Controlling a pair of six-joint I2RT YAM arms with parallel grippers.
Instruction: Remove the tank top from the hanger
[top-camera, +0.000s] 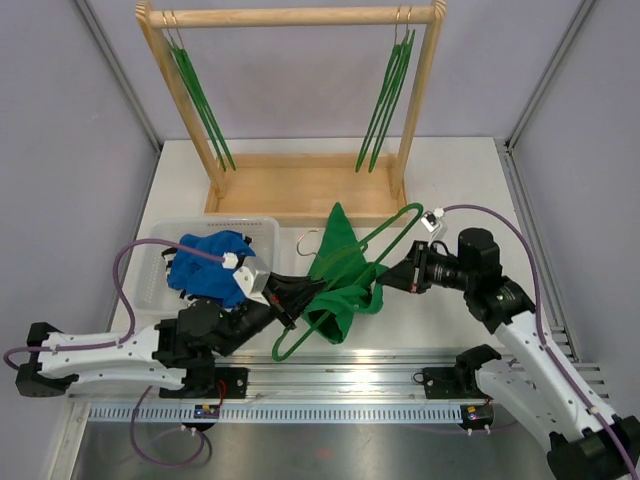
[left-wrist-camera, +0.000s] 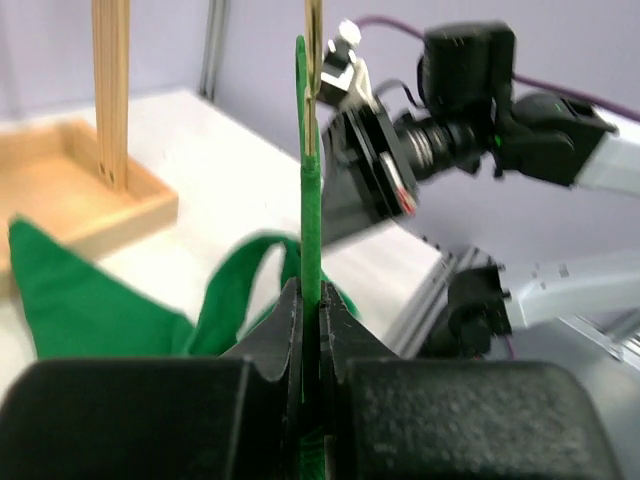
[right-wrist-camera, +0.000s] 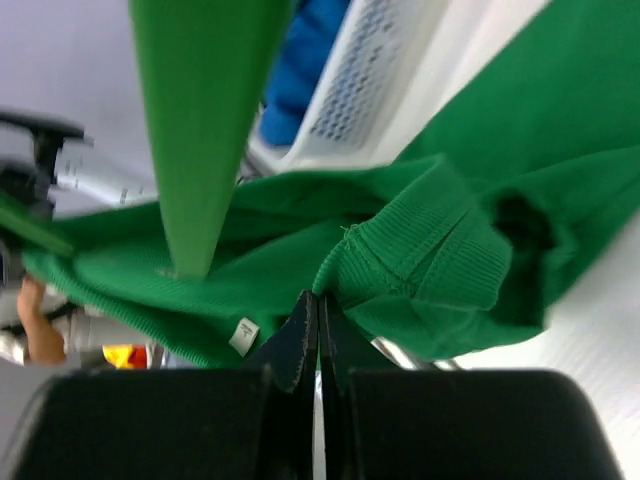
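A green tank top (top-camera: 340, 268) hangs bunched on a green hanger (top-camera: 385, 228) that lies slantwise above the table's middle. My left gripper (top-camera: 298, 300) is shut on the hanger; in the left wrist view the green hanger bar (left-wrist-camera: 309, 220) rises from between the jaws of that gripper (left-wrist-camera: 311, 300), with tank top (left-wrist-camera: 80, 300) cloth to its left. My right gripper (top-camera: 385, 280) is shut at the tank top's right side. In the right wrist view the tips of this gripper (right-wrist-camera: 318, 305) pinch the ribbed hem of the tank top (right-wrist-camera: 440, 250), below the blurred hanger (right-wrist-camera: 200, 120).
A wooden rack (top-camera: 290, 15) stands at the back with green hangers (top-camera: 200, 100) on both ends. A white basket (top-camera: 160, 250) at the left holds blue clothing (top-camera: 210, 265). A metal rail (top-camera: 350, 365) runs along the near edge.
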